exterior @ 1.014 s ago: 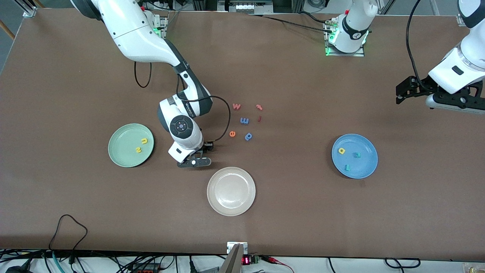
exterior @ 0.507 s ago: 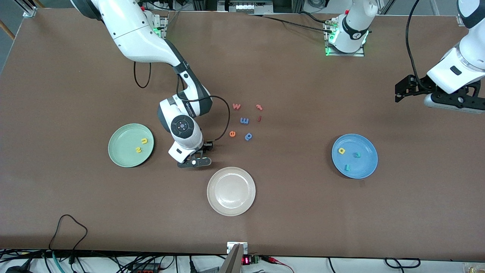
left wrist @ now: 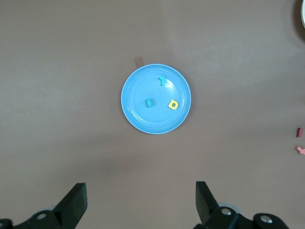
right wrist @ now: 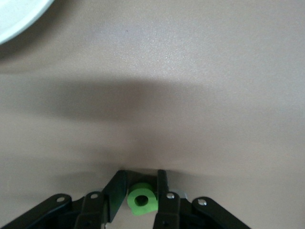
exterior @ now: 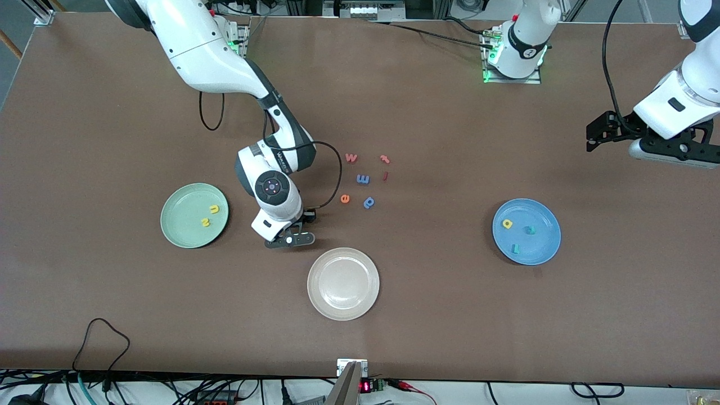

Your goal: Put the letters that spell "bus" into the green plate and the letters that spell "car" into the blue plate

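Note:
My right gripper (exterior: 288,241) is down at the table between the green plate (exterior: 171,225) and the cream plate. In the right wrist view its fingers (right wrist: 163,186) stand shut on the green b (right wrist: 142,200). The yellow u (exterior: 214,209) and yellow s (exterior: 206,222) lie in the green plate. The blue plate (exterior: 540,253) holds the yellow a (exterior: 507,224), teal c (exterior: 529,229) and teal r (exterior: 515,248). My left gripper (exterior: 672,153) hangs open and empty high over the left arm's end of the table. Its wrist view looks down on the blue plate (left wrist: 138,112).
A cream-white plate (exterior: 343,284) lies nearer the front camera than my right gripper. Loose letters lie mid-table: a red w (exterior: 351,158), a blue m (exterior: 363,179), an orange e (exterior: 345,198), a blue p (exterior: 369,202) and two red pieces (exterior: 385,159).
The right gripper's fingers have closed in on the green b and the hand has shifted slightly. The left gripper drifted a little, then held still.

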Robot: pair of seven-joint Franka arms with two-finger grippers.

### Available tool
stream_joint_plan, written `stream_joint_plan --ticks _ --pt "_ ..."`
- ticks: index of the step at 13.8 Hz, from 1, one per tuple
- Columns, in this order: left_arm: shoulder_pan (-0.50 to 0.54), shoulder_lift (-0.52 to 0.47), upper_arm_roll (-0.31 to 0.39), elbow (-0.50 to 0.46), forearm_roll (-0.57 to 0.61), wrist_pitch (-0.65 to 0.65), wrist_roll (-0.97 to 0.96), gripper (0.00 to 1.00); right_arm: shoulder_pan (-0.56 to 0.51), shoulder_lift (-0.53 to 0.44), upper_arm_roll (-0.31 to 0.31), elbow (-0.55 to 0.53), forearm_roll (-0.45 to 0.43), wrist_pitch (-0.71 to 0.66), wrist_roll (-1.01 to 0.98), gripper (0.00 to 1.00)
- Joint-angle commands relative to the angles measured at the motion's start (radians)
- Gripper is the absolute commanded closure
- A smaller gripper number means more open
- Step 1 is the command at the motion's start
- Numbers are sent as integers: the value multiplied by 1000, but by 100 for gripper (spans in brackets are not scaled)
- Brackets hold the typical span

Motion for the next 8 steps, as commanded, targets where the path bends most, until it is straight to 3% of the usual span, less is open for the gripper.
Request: stream_joint_plan --ticks 1,5,8 --pt "-8 -17 1 -1 17 -21 -1 0 10 8 -4 -30 -13 -5 20 85" --pt "-8 -19 1 -1 17 -35 -1 0 9 -17 -4 -29 -12 -17 6 88" --pt "-8 -22 1 -1 17 -47 -1 0 -6 -83 -11 -24 -10 -112 -9 88"
